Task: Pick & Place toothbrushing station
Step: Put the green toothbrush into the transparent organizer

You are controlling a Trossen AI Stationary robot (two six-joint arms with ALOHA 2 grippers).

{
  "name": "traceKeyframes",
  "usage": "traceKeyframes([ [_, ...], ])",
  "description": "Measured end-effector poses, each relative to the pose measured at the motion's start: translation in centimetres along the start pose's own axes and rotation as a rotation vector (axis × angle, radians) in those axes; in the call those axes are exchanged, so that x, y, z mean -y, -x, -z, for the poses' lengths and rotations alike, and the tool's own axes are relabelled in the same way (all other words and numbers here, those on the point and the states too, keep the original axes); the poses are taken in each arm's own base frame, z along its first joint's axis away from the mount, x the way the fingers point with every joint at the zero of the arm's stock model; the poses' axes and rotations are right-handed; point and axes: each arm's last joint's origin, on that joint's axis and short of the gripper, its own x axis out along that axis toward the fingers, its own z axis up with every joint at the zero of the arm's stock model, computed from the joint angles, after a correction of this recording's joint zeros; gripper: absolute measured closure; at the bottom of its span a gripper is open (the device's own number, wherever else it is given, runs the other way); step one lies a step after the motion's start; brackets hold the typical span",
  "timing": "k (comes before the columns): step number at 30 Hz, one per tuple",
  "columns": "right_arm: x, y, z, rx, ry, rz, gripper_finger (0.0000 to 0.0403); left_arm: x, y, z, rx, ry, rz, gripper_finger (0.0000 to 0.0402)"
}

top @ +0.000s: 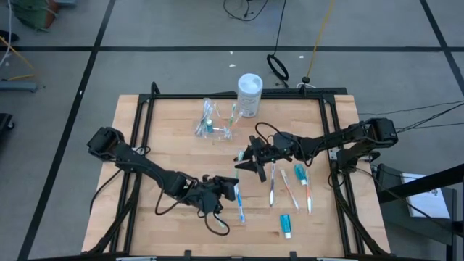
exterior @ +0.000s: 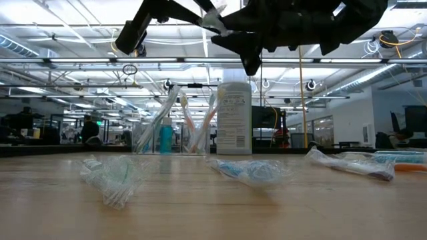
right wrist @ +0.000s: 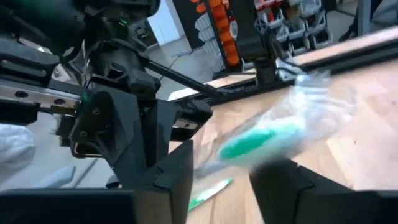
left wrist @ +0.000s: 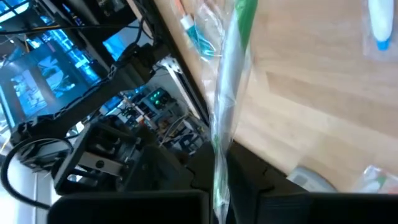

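holder point(top: 215, 120): upper centre of table, beside white tub point(top: 250, 94) | left gripper point(top: 225, 194): lower centre, clenched on wrapped toothbrush point(top: 238, 204) | right gripper point(top: 248, 161): mid-table, grip cannot be told

left gripper point(top: 223, 194) fingertips: at the left wrist view's lower centre, closed on the wrapped toothbrush point(left wrist: 227, 106)
right wrist view: wrapped brush point(right wrist: 273, 134) blurred
low view: both arms cut off above
toothbrushing station point(top: 216, 119): holds toothbrushes and a small teal tube
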Motion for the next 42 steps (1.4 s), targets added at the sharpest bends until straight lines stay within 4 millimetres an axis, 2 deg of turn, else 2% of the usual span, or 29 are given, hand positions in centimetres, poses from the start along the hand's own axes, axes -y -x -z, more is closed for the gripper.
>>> traceKeyframes([
  [7,-0.2,0.0,0.0,-0.002,0.009,-0.012,0.0356,0.1,-0.3,0.2,0.020,0.065,0.007,0.0371],
  [11,-0.2,0.0,0.0,-0.004,0.008,-0.017,0.0388,0.2,-0.3,0.2,0.021,0.107,0.012,0.0351],
  [18,-0.2,0.0,0.1,-0.016,-0.005,-0.013,0.0380,0.1,-0.3,0.2,0.012,0.230,0.008,0.0292],
  [26,0.9,0.3,0.2,-0.057,0.049,-0.025,0.0393,-0.1,0.3,-0.2,-0.018,0.519,-0.011,0.0235],
  [29,1.8,0.5,0.3,-0.083,0.094,0.007,0.0389,-0.1,0.4,-0.2,-0.064,0.713,-0.029,0.0226],
  [34,2.6,0.8,0.0,-0.079,0.116,0.034,0.0377,0.1,-0.5,1.2,-0.164,1.376,-0.099,0.0231],
  [36,2.6,0.8,0.0,-0.081,0.133,0.033,0.0382,0.7,-1.2,1.9,-0.204,1.554,-0.086,0.0236],
  [38,2.6,0.8,0.0,-0.079,0.170,0.031,0.0390,1.4,-1.8,2.7,-0.257,1.615,-0.061,0.0243],
  [42,2.7,0.7,-0.5,-0.020,0.276,0.100,0.0393,2.5,-2.7,4.0,-0.357,1.582,-0.027,0.0258],
])
